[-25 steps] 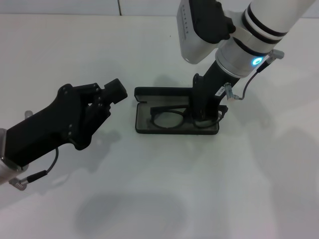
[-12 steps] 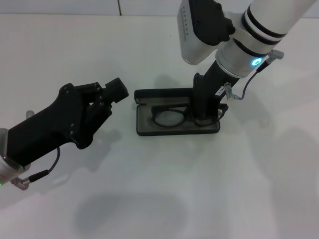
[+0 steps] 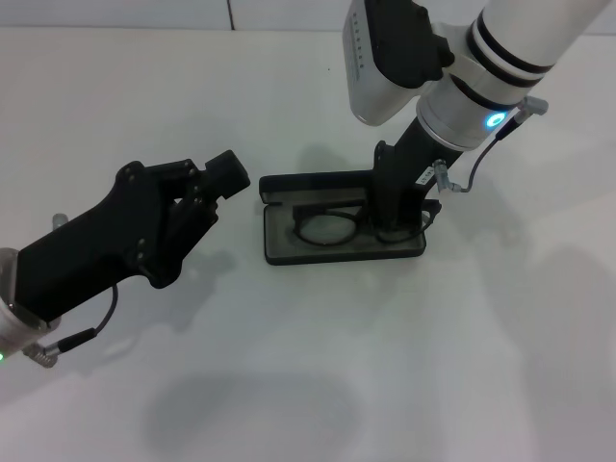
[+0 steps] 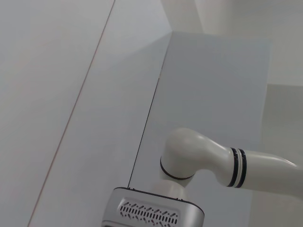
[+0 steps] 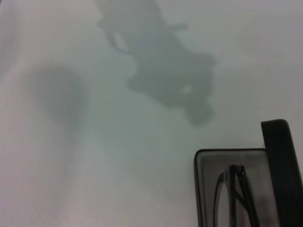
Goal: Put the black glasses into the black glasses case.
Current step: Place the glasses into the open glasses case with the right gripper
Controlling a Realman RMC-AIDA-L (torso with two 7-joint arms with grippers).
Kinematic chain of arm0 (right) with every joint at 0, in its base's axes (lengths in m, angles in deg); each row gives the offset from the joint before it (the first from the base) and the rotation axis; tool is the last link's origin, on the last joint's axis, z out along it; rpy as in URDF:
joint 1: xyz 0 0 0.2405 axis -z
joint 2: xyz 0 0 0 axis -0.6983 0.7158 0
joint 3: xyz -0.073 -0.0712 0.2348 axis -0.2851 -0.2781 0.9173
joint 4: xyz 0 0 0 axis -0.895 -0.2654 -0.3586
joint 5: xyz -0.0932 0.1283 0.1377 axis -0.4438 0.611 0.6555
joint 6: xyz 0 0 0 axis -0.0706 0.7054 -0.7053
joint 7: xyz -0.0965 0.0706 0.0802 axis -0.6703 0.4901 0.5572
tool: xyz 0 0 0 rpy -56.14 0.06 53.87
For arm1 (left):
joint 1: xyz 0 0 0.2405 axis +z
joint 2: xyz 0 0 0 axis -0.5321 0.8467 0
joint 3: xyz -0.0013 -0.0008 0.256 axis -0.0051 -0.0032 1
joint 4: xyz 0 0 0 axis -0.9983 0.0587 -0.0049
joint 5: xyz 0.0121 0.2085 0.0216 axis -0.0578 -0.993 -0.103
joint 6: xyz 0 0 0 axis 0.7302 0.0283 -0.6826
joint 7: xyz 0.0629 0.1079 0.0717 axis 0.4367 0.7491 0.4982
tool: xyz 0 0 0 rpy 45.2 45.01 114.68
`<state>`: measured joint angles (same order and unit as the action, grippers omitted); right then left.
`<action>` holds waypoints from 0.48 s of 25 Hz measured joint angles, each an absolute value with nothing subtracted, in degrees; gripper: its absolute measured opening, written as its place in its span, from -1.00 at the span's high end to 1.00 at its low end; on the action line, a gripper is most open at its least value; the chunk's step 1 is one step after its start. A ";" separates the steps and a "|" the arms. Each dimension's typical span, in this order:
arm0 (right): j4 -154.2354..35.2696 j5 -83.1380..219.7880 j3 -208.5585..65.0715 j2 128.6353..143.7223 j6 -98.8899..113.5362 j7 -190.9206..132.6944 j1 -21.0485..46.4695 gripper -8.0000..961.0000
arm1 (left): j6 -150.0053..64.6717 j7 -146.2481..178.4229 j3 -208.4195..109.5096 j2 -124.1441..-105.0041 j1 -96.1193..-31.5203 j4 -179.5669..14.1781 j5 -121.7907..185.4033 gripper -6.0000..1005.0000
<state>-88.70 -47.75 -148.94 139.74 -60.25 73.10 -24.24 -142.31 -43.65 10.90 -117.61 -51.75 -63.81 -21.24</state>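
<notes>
The black glasses (image 3: 332, 227) lie inside the open black glasses case (image 3: 342, 248) at the table's middle. The right gripper (image 3: 393, 223) is down in the case over them; whether its jaws grip, I cannot tell. Next: release, lift clear. The left gripper (image 3: 223, 179) waits beside the case, jaw state unclear.

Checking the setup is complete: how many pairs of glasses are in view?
1. The black glasses lie inside the open black glasses case on the table, with the right gripper covering one end. No other pair is visible.
</notes>
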 joint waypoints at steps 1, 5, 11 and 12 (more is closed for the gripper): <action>-88.69 -47.75 -148.94 139.74 -60.32 73.10 -24.25 0.82 | -142.30 -43.64 10.90 -117.61 -51.75 -63.81 -21.24 0.90; -88.69 -47.74 -148.94 139.74 -60.49 73.10 -24.34 0.82 | -142.27 -43.62 10.97 -117.61 -51.75 -63.81 -21.24 0.90; -88.69 -47.67 -148.94 139.74 -60.55 73.10 -24.35 0.82 | -142.27 -43.62 11.13 -117.66 -51.75 -63.81 -21.24 0.90; -88.69 -47.66 -148.94 139.75 -60.56 73.10 -24.35 0.82 | -142.27 -43.62 11.15 -117.67 -51.75 -63.81 -21.24 0.90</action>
<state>-88.69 -47.66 -148.94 139.75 -60.56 73.10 -24.35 -142.27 -43.62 11.15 -117.67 -51.75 -63.81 -21.24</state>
